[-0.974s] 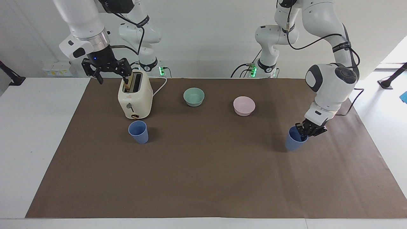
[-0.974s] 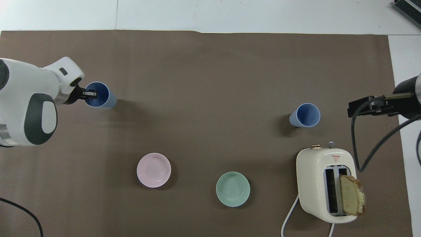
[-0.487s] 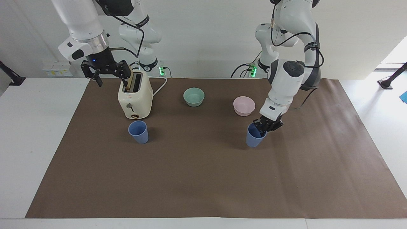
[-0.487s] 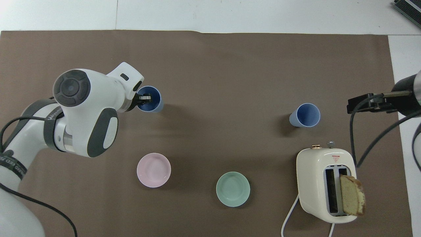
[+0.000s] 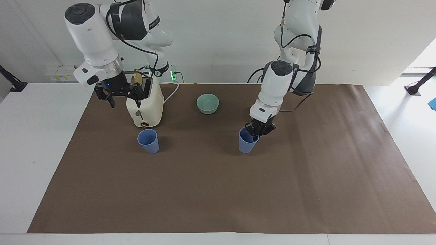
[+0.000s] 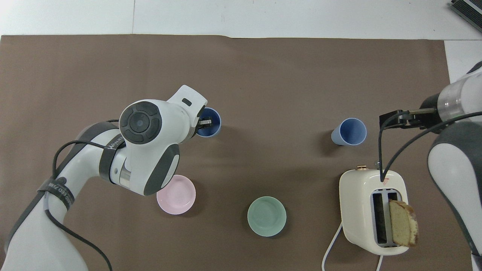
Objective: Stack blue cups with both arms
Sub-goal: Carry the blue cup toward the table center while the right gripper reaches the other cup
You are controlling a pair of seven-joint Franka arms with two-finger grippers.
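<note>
1. Carried toward the middle of the worktop, one blue cup (image 5: 247, 144) hangs from the left gripper (image 5: 258, 131), fingers clamped on its rim
2. Right gripper (image 5: 120, 94), fingers spread, hovers beside the toaster (image 5: 144, 109)
3. Second blue cup (image 5: 148, 141) stands farther out, before the toaster

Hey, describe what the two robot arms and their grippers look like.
Both arms are glossy white jointed tubes with dark grey joint caps and black cables looped alongside. The left gripper and right gripper are black two-finger ones; the right wrist has a silver ring and a small blue light.
</note>
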